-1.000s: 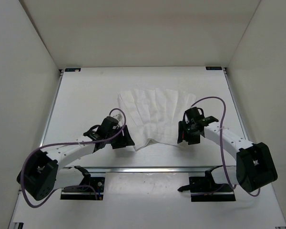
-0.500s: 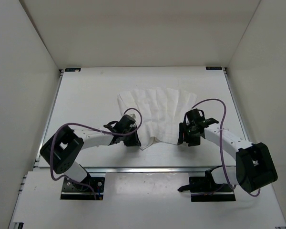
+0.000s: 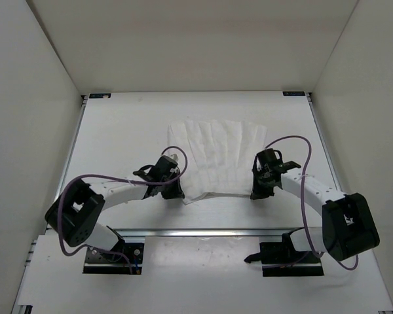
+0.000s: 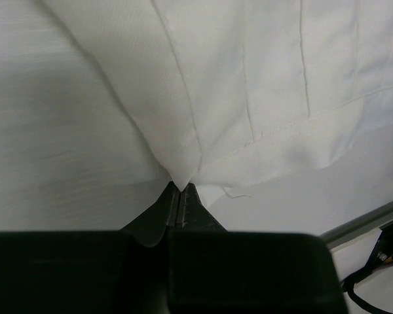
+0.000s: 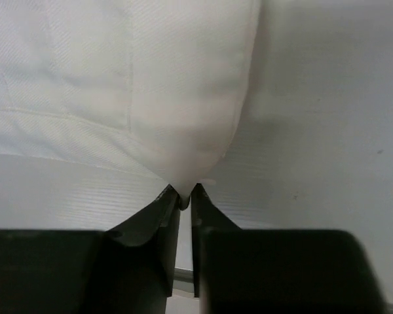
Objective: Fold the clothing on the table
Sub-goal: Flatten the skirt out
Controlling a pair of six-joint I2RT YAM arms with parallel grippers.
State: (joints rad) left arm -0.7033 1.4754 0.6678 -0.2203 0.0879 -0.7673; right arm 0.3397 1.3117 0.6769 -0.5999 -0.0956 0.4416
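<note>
White pleated clothing [image 3: 217,152] lies fanned out near the middle of the table [image 3: 118,127] in the top view. Its wider edge is toward the far side and its narrower edge toward the arms. The left gripper [image 3: 181,194] sits at the near left corner of the fabric and the right gripper [image 3: 257,192] at the near right corner. A purple cable [image 3: 285,139] loops over each arm, and a metal rail [image 3: 209,231] runs along the table's near edge.

From the left wrist, the left gripper [image 4: 181,193] has its jaws pressed together, clamped on a corner of the clothing [image 4: 249,85]. The fabric spreads up and away from the pinch, its pleat lines running lengthwise. Bare table [image 4: 59,150] shows to the left, and the metal rail [image 4: 367,221] crosses the lower right corner.

From the right wrist, the right gripper [image 5: 183,196] is likewise clamped on a rounded corner of the clothing [image 5: 150,85], with only a sliver of fabric between the tips. Bare table [image 5: 327,131] lies to the right.
</note>
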